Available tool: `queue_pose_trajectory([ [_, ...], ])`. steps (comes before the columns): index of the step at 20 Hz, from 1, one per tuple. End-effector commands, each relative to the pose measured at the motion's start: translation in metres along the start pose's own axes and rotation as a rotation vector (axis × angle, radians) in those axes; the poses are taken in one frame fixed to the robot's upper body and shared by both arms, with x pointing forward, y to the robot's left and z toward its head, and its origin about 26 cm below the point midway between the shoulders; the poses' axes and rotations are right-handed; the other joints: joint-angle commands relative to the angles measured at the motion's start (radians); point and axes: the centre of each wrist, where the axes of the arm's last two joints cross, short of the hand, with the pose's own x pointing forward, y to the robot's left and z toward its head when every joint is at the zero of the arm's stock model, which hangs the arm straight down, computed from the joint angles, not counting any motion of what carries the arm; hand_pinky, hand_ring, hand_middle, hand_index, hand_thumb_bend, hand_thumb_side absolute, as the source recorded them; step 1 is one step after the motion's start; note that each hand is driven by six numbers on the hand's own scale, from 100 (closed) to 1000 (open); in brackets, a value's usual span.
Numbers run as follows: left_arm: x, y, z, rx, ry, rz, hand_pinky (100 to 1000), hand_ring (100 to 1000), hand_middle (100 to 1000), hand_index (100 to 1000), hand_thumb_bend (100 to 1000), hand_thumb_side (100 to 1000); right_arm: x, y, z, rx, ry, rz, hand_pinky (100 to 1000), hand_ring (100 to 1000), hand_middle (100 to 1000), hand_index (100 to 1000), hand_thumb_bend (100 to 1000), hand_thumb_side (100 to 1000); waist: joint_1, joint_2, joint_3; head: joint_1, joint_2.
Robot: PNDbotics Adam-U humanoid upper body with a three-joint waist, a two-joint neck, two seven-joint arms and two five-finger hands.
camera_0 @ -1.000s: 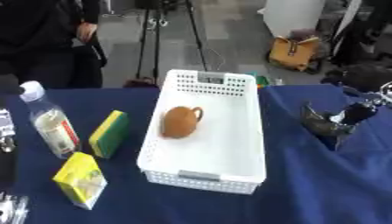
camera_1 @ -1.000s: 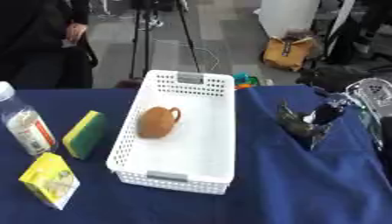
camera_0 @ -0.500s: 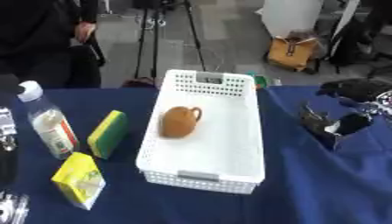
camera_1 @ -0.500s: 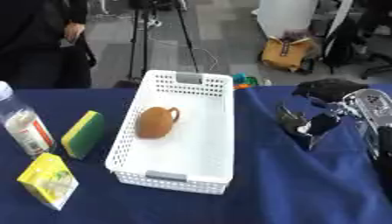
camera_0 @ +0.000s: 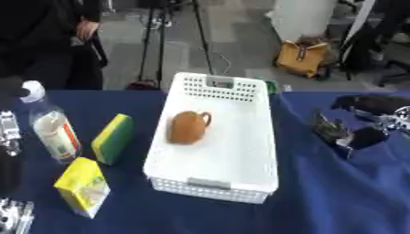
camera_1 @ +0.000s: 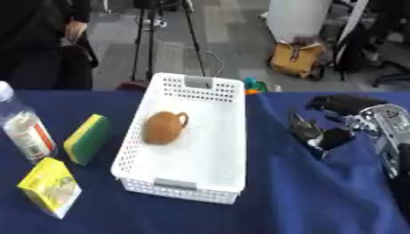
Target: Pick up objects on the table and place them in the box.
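on the table [camera_1: 264, 196], under its dark blue cloth, a white basket [camera_1: 210, 151] with perforated walls sits in the middle, long side running away from me. behind the table the grey floor holds a black tripod [camera_0: 164, 32], a yellow-brown bag [camera_0: 303, 57] and a white column; a person in dark clothes sits at the far left edge.

my right arm comes in from the right side, silver at the wrist, and my right hand [camera_1: 324, 132] hangs just above the cloth to the right of the basket, apart from its wall. the fingers [camera_1: 303, 125] are spread and relaxed, closed on nothing. of my left hand i see only dark and silver parts at the left edge of the left eye view, and i cannot tell how its fingers stand.

1 brown jug [camera_0: 187, 128] lies inside the basket, in its far half, handle toward the right. left of the basket lie 3 more things: a green and yellow sponge [camera_0: 113, 138] on its edge, a clear bottle [camera_0: 50, 125] with a white cap and a red label, and a yellow box [camera_0: 83, 186] nearest me.
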Motion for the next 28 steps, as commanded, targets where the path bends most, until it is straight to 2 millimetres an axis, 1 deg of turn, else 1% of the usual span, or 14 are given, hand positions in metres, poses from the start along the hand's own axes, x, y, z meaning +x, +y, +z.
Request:
queue_pose_trajectory([
  [1, 0.005, 0.003, -0.007, 0.012, -0.031, -0.004, 874, 735, 537, 720, 100, 838, -0.008, -0.006, 0.001, -0.007, 0.032, -0.002, 974, 1000, 1000, 1000, 368, 619, 0.003, -0.022, 0.002, -0.007, -0.012],
  [4, 0.005, 0.003, -0.006, 0.01, -0.031, -0.002, 874, 735, 537, 720, 100, 836, -0.005, -0.004, -0.001, 0.011, 0.027, -0.016, 973, 1000, 1000, 1000, 373, 607, 0.008, -0.021, 0.003, -0.009, -0.015],
  [5, 0.005, 0.003, -0.006, 0.01, -0.031, -0.002, 874, 735, 537, 720, 100, 834, -0.004, -0.003, -0.002, 0.017, 0.026, -0.021, 970, 1000, 1000, 1000, 380, 584, 0.01, -0.021, 0.004, -0.01, -0.016],
  [9, 0.005, 0.002, -0.006, 0.009, -0.03, -0.003, 873, 735, 537, 720, 100, 831, -0.001, -0.002, -0.005, 0.04, 0.043, -0.046, 964, 1000, 1000, 1000, 381, 555, 0.016, -0.018, 0.004, -0.016, -0.02],
  [13, 0.005, 0.002, -0.006, 0.01, -0.032, -0.004, 873, 735, 537, 720, 100, 829, 0.003, 0.0, -0.008, 0.06, 0.049, -0.058, 964, 1000, 1000, 1000, 377, 549, 0.017, -0.015, 0.004, -0.019, -0.022],
  [19, 0.005, 0.002, -0.006, 0.011, -0.03, -0.005, 874, 735, 537, 720, 100, 830, 0.002, 0.007, -0.011, 0.085, 0.08, -0.073, 961, 1000, 1000, 1000, 359, 556, 0.018, -0.012, 0.008, -0.023, -0.028],
  [25, 0.005, 0.001, -0.006, 0.009, -0.029, -0.003, 874, 736, 537, 720, 100, 829, 0.002, 0.006, -0.012, 0.073, 0.097, -0.094, 951, 1000, 1000, 1000, 342, 570, 0.02, -0.01, 0.011, -0.026, -0.035],
  [28, 0.005, 0.001, -0.006, 0.007, -0.027, -0.004, 874, 736, 537, 720, 100, 828, 0.002, 0.005, -0.012, 0.067, 0.1, -0.113, 930, 1000, 1000, 1000, 330, 574, 0.022, -0.009, 0.011, -0.028, -0.037],
])
